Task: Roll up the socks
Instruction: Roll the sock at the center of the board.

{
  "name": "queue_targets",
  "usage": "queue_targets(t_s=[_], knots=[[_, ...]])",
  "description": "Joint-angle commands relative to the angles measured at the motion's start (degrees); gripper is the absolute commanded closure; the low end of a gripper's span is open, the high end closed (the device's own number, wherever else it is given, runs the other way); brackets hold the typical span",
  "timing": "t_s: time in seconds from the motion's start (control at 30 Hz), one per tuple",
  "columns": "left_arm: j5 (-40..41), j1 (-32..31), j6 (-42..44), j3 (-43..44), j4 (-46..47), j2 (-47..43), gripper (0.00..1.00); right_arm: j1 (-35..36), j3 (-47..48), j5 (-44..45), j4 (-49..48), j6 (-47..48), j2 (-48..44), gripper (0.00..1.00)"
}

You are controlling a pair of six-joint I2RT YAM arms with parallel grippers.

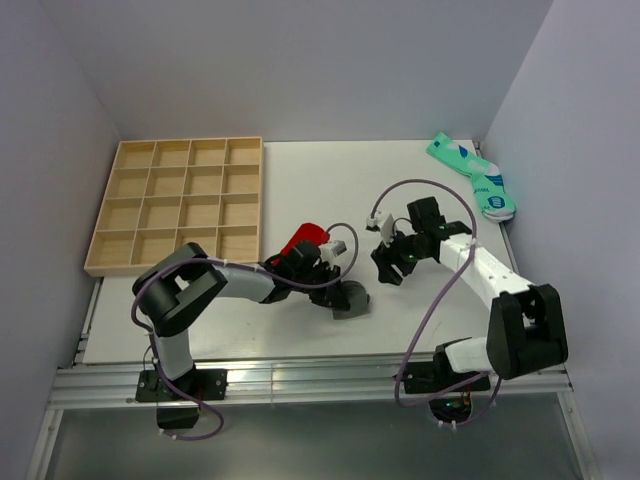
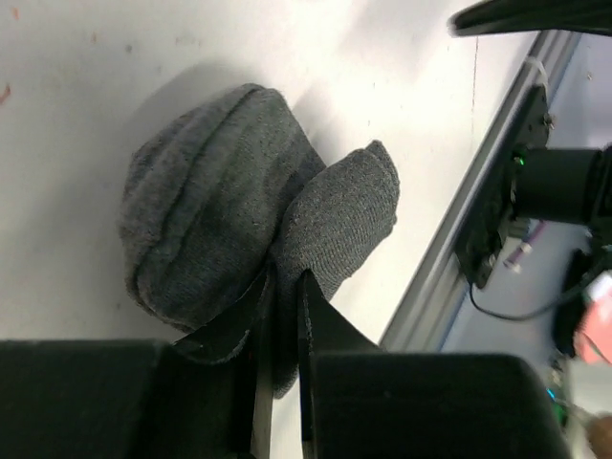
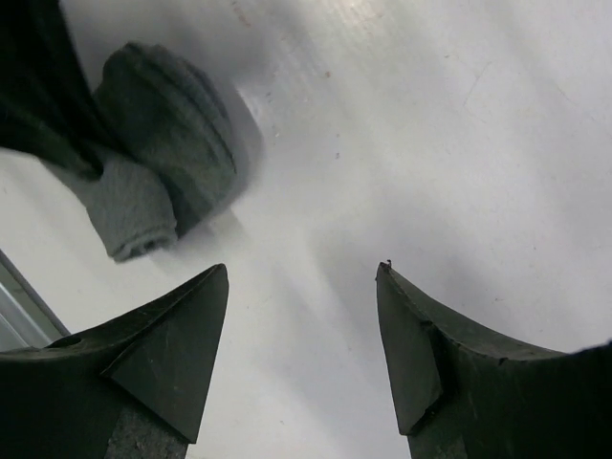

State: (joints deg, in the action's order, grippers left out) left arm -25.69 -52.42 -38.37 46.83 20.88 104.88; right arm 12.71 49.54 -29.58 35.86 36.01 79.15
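Your left hand (image 2: 284,287) is clenching on the grey sock (image 2: 220,220), with its two fingers nearly together and a fold of the loose cuff end pinched between them. The rest of that sock is sitting bunched into a rounded, partly rolled lump on the worktop (image 1: 330,180), just in front of the fingers, with the free flap sticking out to one side. In the overhead view, you are reaching that left hand (image 1: 340,292) across towards the middle of the worktop, and the grey sock (image 1: 352,300) is lying near the front edge. The red sock (image 1: 303,238) is lying just behind your left wrist, partly hidden by the arm, so its full shape is not showing. Your right hand (image 3: 301,273) is hanging released above bare worktop, fingers spread wide and gripping nothing; the grey sock (image 3: 172,143) is showing off to one side in its wrist view, apart from both fingertips. From above, your right hand (image 1: 392,268) is hovering near the grey sock without touching it. A wooden tray (image 1: 175,143) of square compartments is sitting at the far left, and the mint-green socks (image 1: 472,175) are lying well apart in the far right corner.
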Motion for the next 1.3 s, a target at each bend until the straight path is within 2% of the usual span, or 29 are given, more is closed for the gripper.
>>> queue_targets(t_s=[0.0, 0.17, 0.27, 0.47, 0.67, 1.27], knots=[[-7.3, 1.6, -2.2, 1.0, -7.2, 1.8, 1.0, -0.2, -2.8, -3.3, -1.5, 7.9, -5.7, 0.3], [-11.5, 3.1, -3.5, 5.3, -11.9, 3.2, 1.0, 2.0, -9.3, -3.0, -2.7, 12.2, -16.1, 0.33], [-13.0, 4.0, -3.7, 8.4, -16.6, 5.2, 1.0, 7.2, -11.7, -0.9, -3.1, 13.5, -19.1, 0.35], [-16.0, 5.8, -4.9, 11.3, -19.7, 8.1, 1.0, 18.0, -16.7, 1.5, -6.6, 13.6, -23.7, 0.37], [-17.4, 6.5, -5.7, 12.1, -20.0, 9.3, 1.0, 23.8, -19.4, 3.0, -10.2, 15.1, -22.0, 0.36], [-19.0, 6.5, -6.9, 11.8, -16.8, 11.0, 1.0, 28.7, -21.0, 6.4, -17.4, 14.6, -14.6, 0.38]])
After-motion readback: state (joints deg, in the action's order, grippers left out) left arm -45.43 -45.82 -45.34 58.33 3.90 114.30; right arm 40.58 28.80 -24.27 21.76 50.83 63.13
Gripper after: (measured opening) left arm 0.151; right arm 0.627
